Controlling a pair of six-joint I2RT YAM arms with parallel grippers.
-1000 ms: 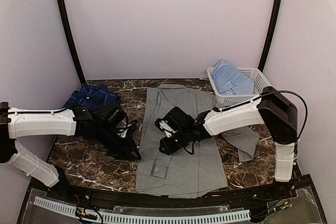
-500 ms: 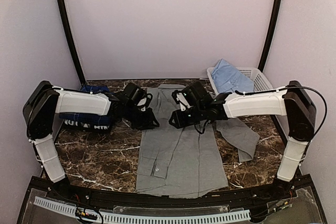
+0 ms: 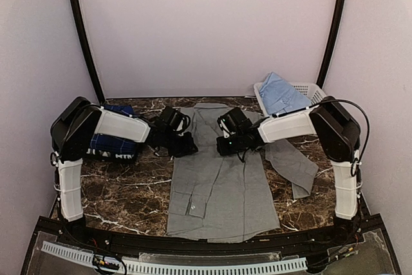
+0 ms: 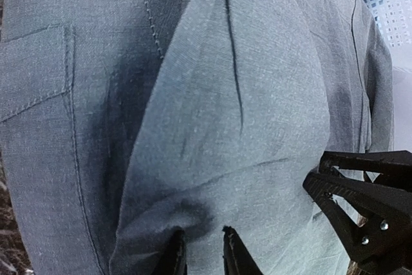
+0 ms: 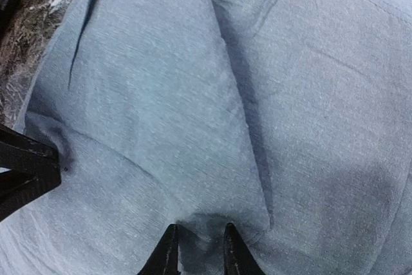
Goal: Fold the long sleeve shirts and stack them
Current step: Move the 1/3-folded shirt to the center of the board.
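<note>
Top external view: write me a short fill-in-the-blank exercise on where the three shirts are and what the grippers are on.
1. The light blue shirt sits in the white ____.
2. The navy plaid shirt lies partly under the ____ arm.
3. The left gripper and the right gripper are each part open on the grey shirt, which lies spread on the ____.
Missing words: basket; left; table.

One camera looks down from above and behind onto the whole grey shirt [image 3: 219, 185]; both wrist cameras sit close over one shared fold of it.
</note>
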